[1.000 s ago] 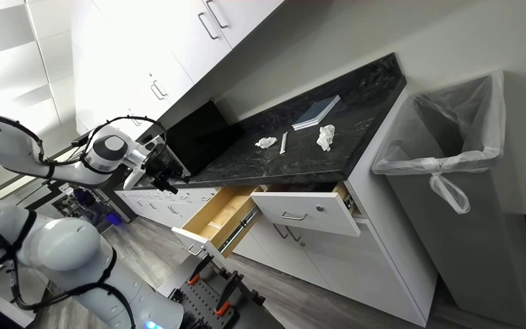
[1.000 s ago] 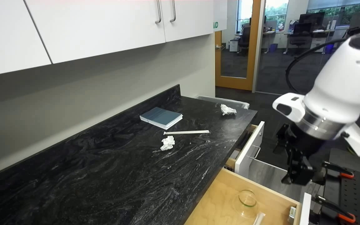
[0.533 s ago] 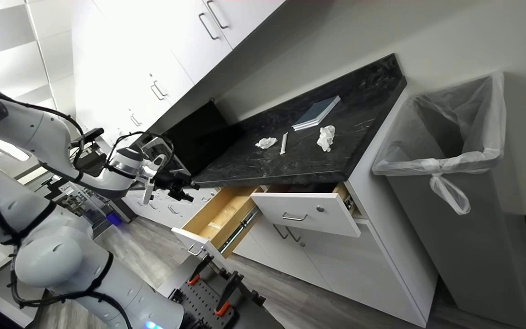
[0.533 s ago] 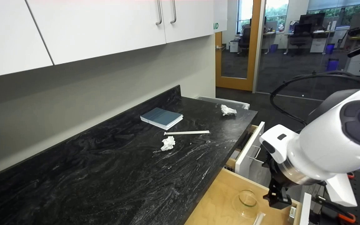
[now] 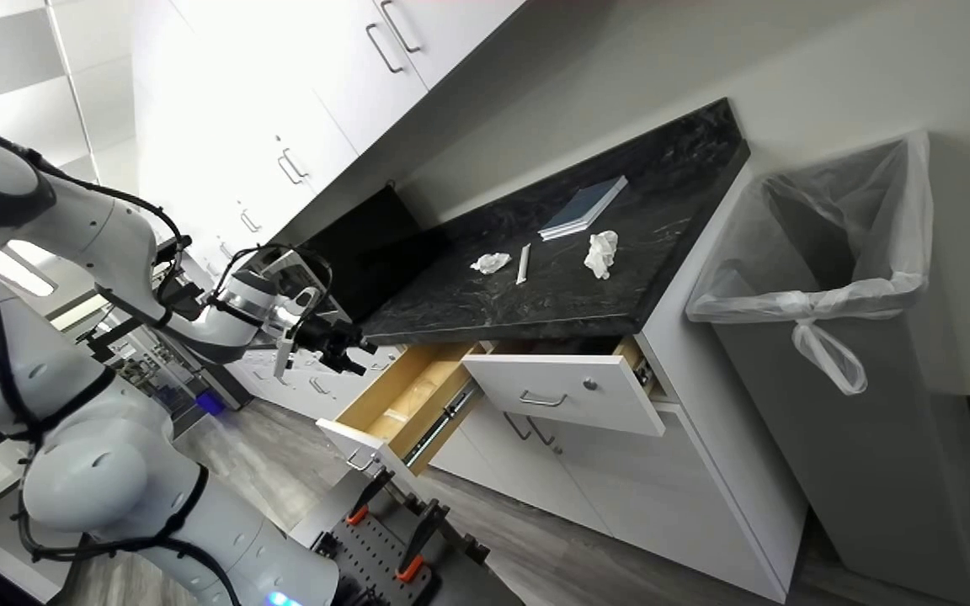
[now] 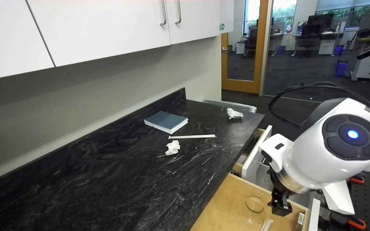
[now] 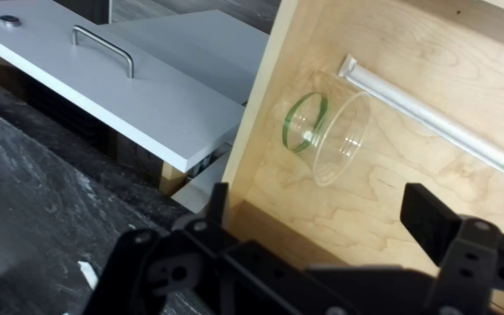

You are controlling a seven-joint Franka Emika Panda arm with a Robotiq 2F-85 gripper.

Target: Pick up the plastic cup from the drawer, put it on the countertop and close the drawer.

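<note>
The clear plastic cup (image 7: 341, 146) with a green band lies on its side in the light wooden drawer (image 7: 365, 210), near a side wall in the wrist view. It also shows faintly in an exterior view (image 6: 253, 210). The drawer (image 5: 371, 442) stands pulled open. My gripper (image 7: 317, 197) is open and empty above the drawer, with the cup ahead of its fingertips and apart from them. In both exterior views the gripper (image 5: 361, 358) (image 6: 276, 208) hangs over or beside the open drawer. The black countertop (image 6: 108, 176) runs alongside the drawer.
A wrapped straw (image 7: 431, 116) lies beside the cup. The wider white drawer (image 5: 552, 391) is partly open. The countertop holds a blue book (image 6: 166, 120), another straw (image 6: 191, 136) and crumpled paper (image 6: 172, 147). A lined bin (image 5: 839, 404) stands at the counter's end.
The arm has swung toward the narrower drawer and lowered. The gripper has moved mostly downward, over the drawer. The cup and both drawers have not moved.
</note>
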